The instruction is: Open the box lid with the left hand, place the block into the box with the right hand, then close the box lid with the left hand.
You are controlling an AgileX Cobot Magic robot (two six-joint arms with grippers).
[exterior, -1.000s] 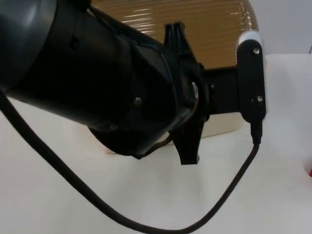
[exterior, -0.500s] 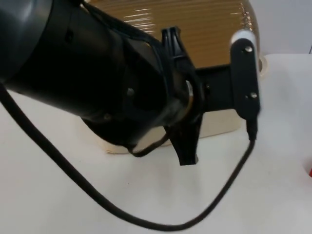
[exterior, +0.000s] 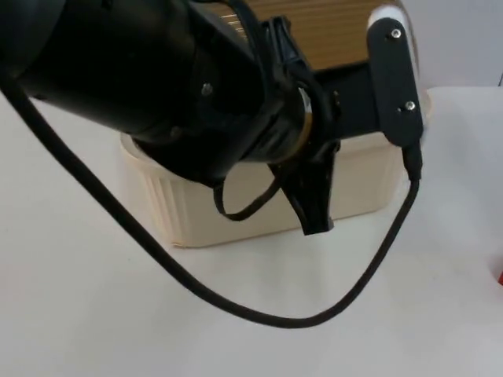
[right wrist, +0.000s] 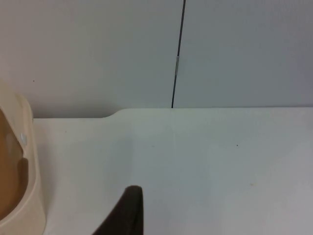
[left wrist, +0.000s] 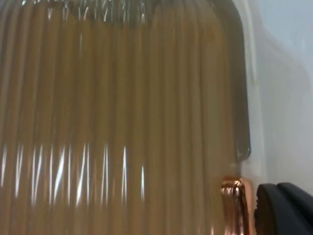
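A cream box (exterior: 236,212) with ribbed walls stands mid-table in the top view. Its brown ribbed lid (exterior: 330,31) is raised behind it. My left arm reaches across the box, and my left gripper (exterior: 302,149) hangs over the box's right half, close to the lid. In the left wrist view the lid's brown ribs (left wrist: 122,122) are very near, with a copper-coloured piece (left wrist: 234,200) beside them. A red sliver (exterior: 500,276), possibly the block, sits at the table's right edge. My right gripper (right wrist: 128,213) waits high over bare table, to the right of the box's rounded corner (right wrist: 22,166).
White table (exterior: 393,330) lies in front of the box and to its right. The grey partition wall (right wrist: 220,49) closes the far side, with a dark vertical seam (right wrist: 176,58) in it.
My left arm has shifted slightly toward the far side, uncovering the box's front wall. The brown lid stands where it was a second ago.
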